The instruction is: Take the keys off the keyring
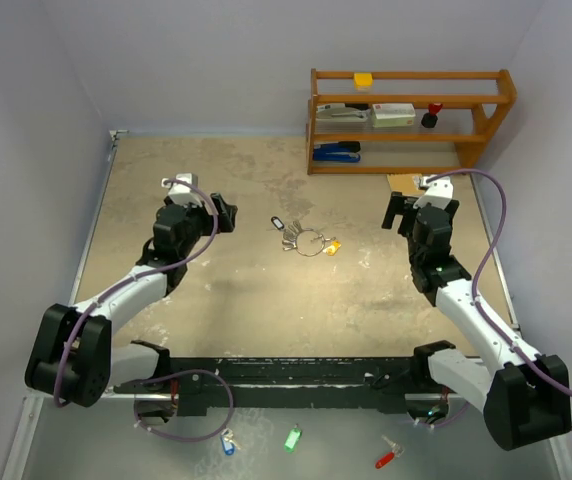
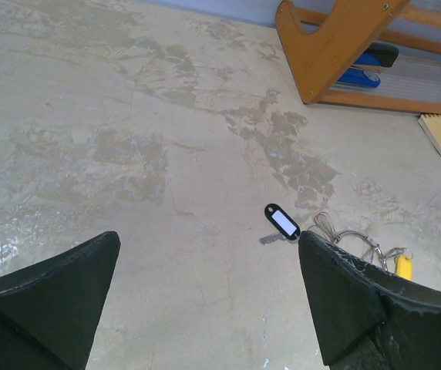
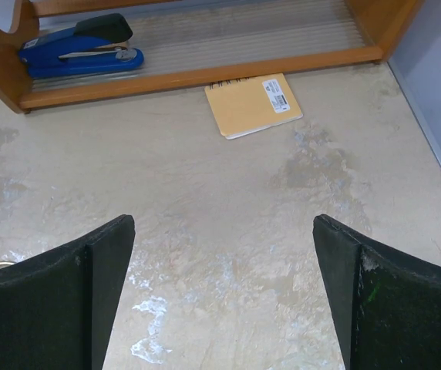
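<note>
L gripper (image 1: 224, 213) hovers left of centre, jaws spread wide, nothing in them. Mid-table (image 1: 216, 300), between both arms: black-headed key (image 1: 277, 222), plain silver keys (image 1: 289, 238), then the keyring (image 1: 309, 242) lying flat, w/ yellow-headed key (image 1: 331, 246) at its right edge. R gripper (image 1: 398, 212) sits well apart to the right, jaws also wide, empty. Ring is prob. thin stiff wire: light, slippery, apt to skid. Best pinch the wire w/ one gripper and take a key by its plastic head w/ the other.
</note>
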`<action>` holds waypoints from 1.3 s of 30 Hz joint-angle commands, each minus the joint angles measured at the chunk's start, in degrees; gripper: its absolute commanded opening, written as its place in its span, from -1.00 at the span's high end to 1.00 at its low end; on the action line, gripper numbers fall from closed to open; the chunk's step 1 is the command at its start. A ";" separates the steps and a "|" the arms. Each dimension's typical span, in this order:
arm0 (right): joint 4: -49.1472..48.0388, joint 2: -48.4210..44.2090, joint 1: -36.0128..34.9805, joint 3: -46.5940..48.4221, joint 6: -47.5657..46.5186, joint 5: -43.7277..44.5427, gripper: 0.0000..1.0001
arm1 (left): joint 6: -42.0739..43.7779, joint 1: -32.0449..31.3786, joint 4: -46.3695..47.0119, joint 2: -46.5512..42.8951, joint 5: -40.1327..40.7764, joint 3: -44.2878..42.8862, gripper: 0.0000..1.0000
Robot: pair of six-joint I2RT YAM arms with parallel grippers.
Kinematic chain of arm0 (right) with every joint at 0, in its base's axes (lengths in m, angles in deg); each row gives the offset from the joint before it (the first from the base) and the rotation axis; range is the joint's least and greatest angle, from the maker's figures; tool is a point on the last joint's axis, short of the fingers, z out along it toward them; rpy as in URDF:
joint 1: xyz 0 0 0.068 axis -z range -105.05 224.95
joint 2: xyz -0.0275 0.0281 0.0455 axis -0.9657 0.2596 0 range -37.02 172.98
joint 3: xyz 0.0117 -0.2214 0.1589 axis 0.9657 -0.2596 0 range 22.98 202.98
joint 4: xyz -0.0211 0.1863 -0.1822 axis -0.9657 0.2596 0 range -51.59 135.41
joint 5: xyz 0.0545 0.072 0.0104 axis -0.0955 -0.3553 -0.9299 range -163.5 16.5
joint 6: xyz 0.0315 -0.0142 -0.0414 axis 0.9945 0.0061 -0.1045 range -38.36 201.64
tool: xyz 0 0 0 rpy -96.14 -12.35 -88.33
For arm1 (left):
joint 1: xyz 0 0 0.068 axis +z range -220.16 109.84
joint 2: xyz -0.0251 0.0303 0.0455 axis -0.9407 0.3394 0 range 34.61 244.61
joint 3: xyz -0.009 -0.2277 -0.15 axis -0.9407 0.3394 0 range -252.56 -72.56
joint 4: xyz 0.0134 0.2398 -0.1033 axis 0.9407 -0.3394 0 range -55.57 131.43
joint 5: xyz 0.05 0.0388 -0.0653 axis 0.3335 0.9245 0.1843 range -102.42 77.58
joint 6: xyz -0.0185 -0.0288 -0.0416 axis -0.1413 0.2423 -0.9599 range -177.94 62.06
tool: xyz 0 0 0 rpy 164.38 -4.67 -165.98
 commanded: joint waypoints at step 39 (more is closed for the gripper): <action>1.12 15.37 -12.34 2.80 1.90 -13.14 -0.06 | -3.71 -1.78 7.71 -0.52 -12.22 -2.19 -0.92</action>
